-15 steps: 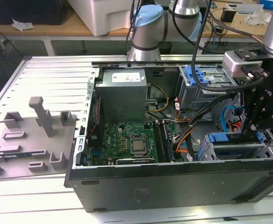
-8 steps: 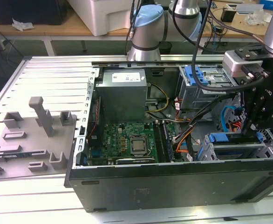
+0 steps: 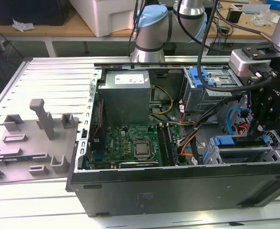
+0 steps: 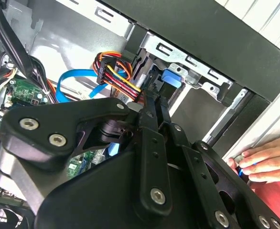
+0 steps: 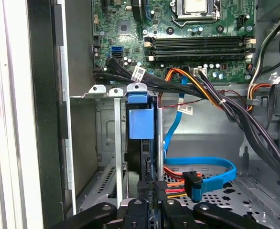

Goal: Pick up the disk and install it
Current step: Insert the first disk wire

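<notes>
The disk (image 3: 240,141) stands on edge in the drive cage (image 3: 235,155) at the front corner of the open computer case, on the exterior view's right. In the first wrist view I see it edge-on as a thin dark slab (image 5: 147,162) with its blue carrier tab (image 5: 141,119) at the far end, between the cage's metal rails (image 5: 117,133). My gripper (image 5: 149,187) reaches down from above, and its black fingers (image 4: 155,107) are shut on the disk's near edge. In the exterior view the gripper (image 3: 260,135) sits right over the cage.
Blue data cables (image 5: 202,167) and coloured power wires (image 4: 113,71) lie beside the cage. The motherboard (image 3: 130,148), grey power supply (image 3: 125,90) and a second bay with blue latches (image 3: 211,78) share the case. A person's hand (image 4: 266,160) is beyond the case edge. A grey fixture (image 3: 35,138) lies left.
</notes>
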You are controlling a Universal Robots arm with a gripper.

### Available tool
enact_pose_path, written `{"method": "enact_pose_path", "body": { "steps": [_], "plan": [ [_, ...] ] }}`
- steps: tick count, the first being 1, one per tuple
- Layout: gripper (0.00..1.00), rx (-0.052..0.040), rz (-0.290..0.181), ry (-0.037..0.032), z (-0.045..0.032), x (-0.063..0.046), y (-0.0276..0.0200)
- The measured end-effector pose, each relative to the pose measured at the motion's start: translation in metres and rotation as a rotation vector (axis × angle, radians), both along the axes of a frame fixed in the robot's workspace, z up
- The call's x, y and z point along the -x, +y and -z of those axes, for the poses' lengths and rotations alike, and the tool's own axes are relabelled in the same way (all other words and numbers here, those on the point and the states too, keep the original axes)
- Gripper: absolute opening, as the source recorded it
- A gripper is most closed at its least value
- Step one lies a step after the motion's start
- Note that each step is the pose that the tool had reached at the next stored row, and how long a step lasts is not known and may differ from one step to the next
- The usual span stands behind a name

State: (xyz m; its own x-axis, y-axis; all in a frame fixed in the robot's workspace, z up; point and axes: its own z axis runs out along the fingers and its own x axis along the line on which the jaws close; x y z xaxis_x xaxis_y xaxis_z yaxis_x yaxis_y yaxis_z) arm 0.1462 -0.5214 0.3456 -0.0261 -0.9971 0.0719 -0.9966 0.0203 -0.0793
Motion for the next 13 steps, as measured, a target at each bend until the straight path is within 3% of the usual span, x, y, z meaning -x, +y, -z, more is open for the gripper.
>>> {"method": "enact_pose_path", "body": {
  "steps": [5,13],
  "plan": [
    [0.17,-0.0126,0.0,0.0,0.0001,0.0,-0.0003],
    [0.17,-0.0127,0.0,0.0,0.0004,0.0,-0.0019]
  ]
}}
